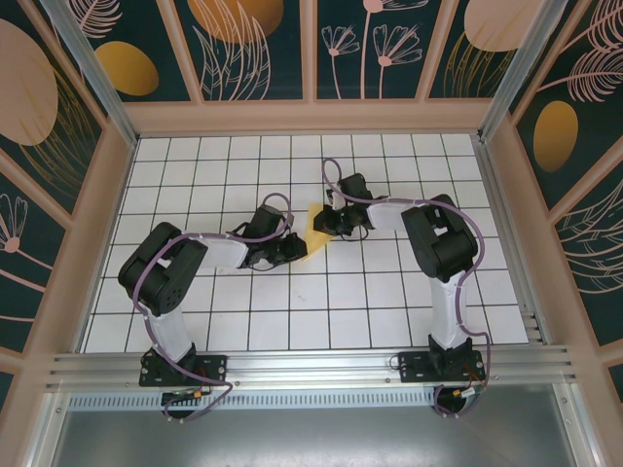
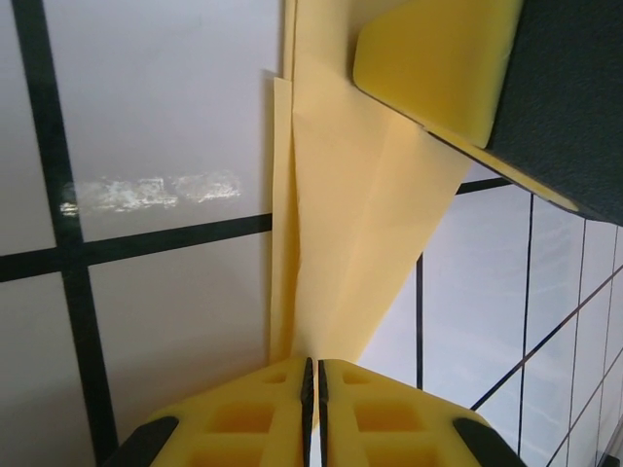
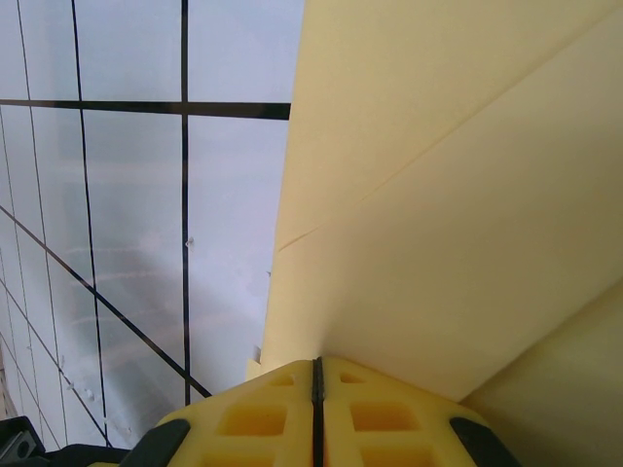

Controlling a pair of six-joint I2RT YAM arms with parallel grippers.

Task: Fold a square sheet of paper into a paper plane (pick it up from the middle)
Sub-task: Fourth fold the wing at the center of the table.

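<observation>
There are two arms, two pincers and one sheet of paper [image 1: 313, 231], which lies over the middle of the white gridded bench [image 1: 292, 321], between the two pincers.

From above, the left pincer [image 1: 295, 249] meets the paper from its near left side and the right pincer [image 1: 328, 224] from its far right. Only a small yellow patch shows between them, so the outline of the sheet cannot be made out.

In the left wrist view the left pincer [image 2: 312, 375] is slightly open around the narrow near end of the paper [image 2: 360, 224]. The paper is folded into overlapping layers with one long diagonal crease. Its far end is covered by a yellow pad [image 2: 438, 58] of the right pincer and cut off by the top edge. One tile of the bench [image 2: 156, 117] carries one dull scuffed patch [image 2: 146, 190].

In the right wrist view the right pincer [image 3: 316, 375] is clamped on the paper [image 3: 438, 195], which runs out of the picture at the top and right. Two layers and one crease show. Whether the sheet touches the bench [image 3: 224, 195] cannot be told.
</observation>
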